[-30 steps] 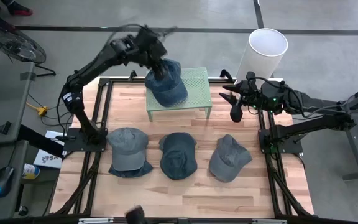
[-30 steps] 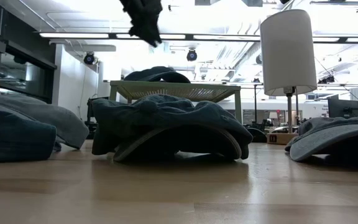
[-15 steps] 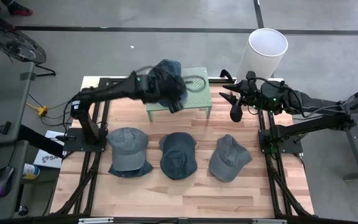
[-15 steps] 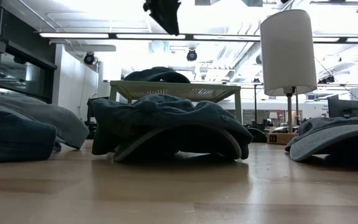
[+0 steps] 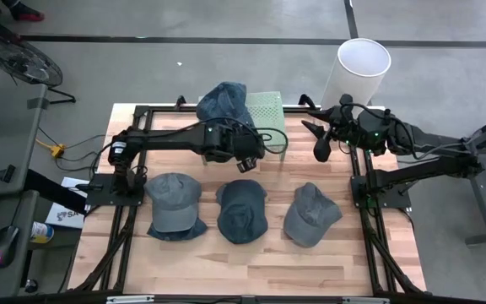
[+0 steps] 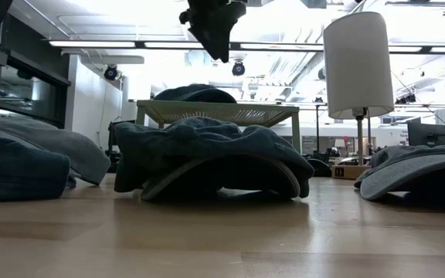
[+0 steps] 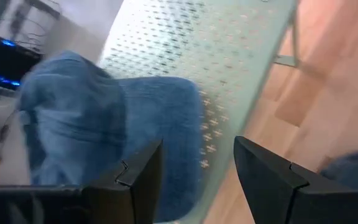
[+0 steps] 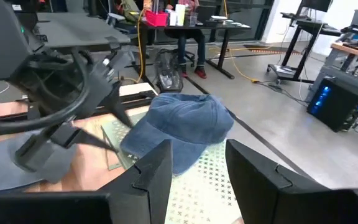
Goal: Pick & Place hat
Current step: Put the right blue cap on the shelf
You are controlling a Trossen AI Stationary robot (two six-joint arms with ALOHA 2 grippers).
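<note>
From above, my left jaws (image 5: 250,154) hang empty over the counter (image 5: 226,253) beside the green rack (image 5: 268,110), where the blue hat (image 5: 224,100) lies at one end, part over the edge; my right jaws (image 5: 317,139) wait at the counter's far right edge. Four more hats (image 5: 241,209) lie in a row nearer, two of them stacked. From table height, the middle hat (image 6: 207,154) sits before the rack (image 6: 219,113), bright ceiling lights behind. My left wrist shows fingers (image 7: 135,180) apart, holding nothing, the hat (image 7: 104,130) beyond them. My right wrist shows parted, empty fingers (image 8: 157,171), desks beyond. I judge the overhanging hat could slide off if bumped.
</note>
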